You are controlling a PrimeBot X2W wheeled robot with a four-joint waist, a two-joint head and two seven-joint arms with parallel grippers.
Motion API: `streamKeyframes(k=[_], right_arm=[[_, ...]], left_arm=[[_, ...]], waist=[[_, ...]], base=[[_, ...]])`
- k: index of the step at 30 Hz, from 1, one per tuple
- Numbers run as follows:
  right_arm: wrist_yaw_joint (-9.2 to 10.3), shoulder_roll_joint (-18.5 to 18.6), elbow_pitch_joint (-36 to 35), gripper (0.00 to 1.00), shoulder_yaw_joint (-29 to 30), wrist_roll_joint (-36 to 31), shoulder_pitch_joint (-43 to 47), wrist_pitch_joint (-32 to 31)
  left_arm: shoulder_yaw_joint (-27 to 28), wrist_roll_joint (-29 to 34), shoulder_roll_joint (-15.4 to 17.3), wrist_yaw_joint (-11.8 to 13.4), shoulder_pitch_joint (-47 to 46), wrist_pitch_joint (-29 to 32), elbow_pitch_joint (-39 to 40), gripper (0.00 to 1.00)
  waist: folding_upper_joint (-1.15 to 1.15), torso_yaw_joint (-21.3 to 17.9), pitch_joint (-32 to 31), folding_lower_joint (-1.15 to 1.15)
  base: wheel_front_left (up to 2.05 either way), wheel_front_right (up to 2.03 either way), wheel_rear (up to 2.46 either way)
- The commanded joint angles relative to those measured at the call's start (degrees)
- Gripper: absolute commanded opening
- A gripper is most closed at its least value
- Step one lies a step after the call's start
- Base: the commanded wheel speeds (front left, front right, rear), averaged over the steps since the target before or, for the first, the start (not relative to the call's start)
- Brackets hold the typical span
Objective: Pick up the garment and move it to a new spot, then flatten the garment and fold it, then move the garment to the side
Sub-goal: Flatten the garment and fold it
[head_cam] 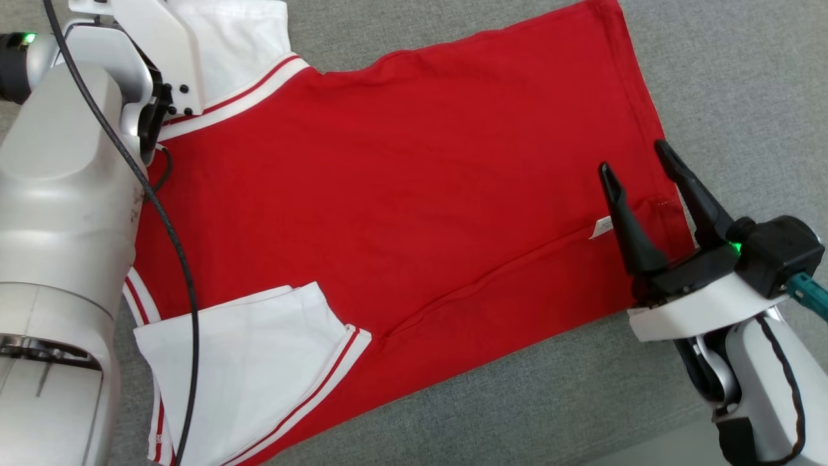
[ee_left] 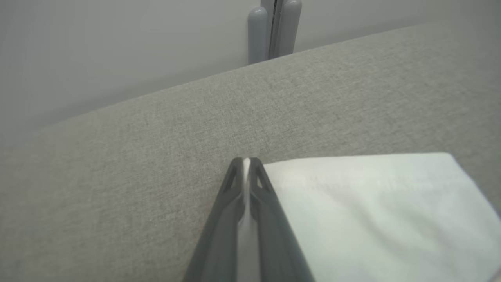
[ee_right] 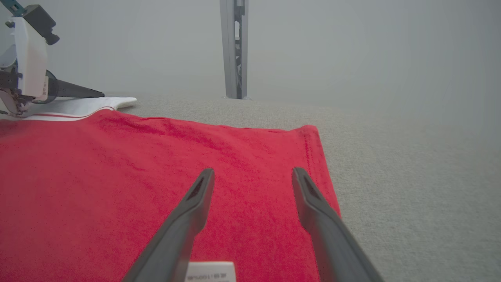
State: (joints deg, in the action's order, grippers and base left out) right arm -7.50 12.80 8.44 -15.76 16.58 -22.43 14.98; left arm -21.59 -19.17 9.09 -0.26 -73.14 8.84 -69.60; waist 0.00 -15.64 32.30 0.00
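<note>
The robot's bulky silver left forearm [head_cam: 58, 194] reaches to the far white sleeve [ee_left: 372, 215], where the left gripper [ee_left: 246, 162] is pinched together on the sleeve's edge. The red shirt with white, stripe-trimmed sleeves [head_cam: 388, 194] lies partly folded on the grey woven surface [head_cam: 744, 77]. The right gripper [head_cam: 634, 160] is over its hem corner, fingers wide apart.

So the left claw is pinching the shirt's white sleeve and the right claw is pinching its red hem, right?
Not quite: the right claw is open over the red hem, pinching nothing, as the right wrist view shows. The left claw does pinch the white sleeve.
</note>
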Motion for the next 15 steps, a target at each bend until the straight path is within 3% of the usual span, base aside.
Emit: streamKeyframes(k=[1, 5, 15], right_arm=[[0.01, 0.4, 0.9, 1.00, 0.4, 0.0, -1.8, 0.3], [0.01, 1.2, 4.8, 1.00, 0.2, 1.2, -5.1, -1.2], [0.01, 1.6, 20.8, 1.00, 1.3, 7.4, -23.7, -21.2]], left_arm=[[-0.2, 0.0, -0.3, -0.6, 0.5, -1.4, 0.3, 0.00], [0.0, -0.7, -0.5, -1.4, -0.4, -2.7, 0.8, 0.00], [-0.1, -2.3, -0.7, -3.8, -3.4, -2.0, 2.5, 0.00]], waist=[[0.00, 0.6, -0.5, 0.00], [0.00, 1.0, -1.0, 0.00], [0.00, 2.8, -0.9, 0.00]], base=[[0.00, 0.00, 0.00], [0.00, 0.00, 0.00], [0.00, 0.00, 0.00]])
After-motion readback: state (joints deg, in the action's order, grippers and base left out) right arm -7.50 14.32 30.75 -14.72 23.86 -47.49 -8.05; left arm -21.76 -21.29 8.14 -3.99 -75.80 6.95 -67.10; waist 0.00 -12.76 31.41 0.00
